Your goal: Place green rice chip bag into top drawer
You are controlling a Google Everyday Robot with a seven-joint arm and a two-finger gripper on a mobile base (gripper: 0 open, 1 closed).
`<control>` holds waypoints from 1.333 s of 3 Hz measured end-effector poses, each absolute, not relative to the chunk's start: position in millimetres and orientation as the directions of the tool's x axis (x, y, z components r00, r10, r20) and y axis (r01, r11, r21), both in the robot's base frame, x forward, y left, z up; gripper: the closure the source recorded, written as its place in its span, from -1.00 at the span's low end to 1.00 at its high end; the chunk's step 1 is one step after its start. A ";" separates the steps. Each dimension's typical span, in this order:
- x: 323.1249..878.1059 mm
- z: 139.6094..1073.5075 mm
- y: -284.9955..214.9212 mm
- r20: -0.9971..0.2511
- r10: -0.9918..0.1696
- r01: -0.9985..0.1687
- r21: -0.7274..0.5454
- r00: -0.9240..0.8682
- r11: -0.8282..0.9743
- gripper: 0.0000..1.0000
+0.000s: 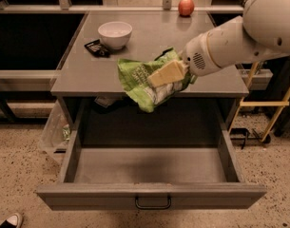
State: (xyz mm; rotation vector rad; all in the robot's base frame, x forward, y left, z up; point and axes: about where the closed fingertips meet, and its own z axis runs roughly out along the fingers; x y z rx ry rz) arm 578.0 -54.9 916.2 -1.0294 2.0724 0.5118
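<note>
At the countertop (pixel 87 70) edge, the gripper (pixel 166 74) clamps the green rice chip bag (pixel 139 83) above open top drawer (pixel 87 194).

The top drawer (pixel 149 191) stands pulled out, and its floor is open from wall to wall, so the way down into it is free across its width (only the front panel and two side walls bound it). The gripper (pixel 167 74), clamped on the green rice chip bag (pixel 144 87), hangs over the front edge of the tabletop (pixel 87 75), with air beneath the bag. The white bowl (pixel 115 33), black flat object (pixel 97 48) and red apple (pixel 186 6) sit farther back, well apart from the bag. The arm (pixel 230 42) reaches in from the right.
</note>
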 end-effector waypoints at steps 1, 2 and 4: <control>542.1 918.5 -50.9 -0.780 -0.539 -0.857 -0.006 -0.318 0.514 1.00; 512.2 908.7 -34.8 -0.757 -0.600 -0.917 -0.004 -0.258 0.399 1.00; 508.2 886.8 -20.4 -0.767 -0.584 -0.928 0.038 -0.264 0.370 1.00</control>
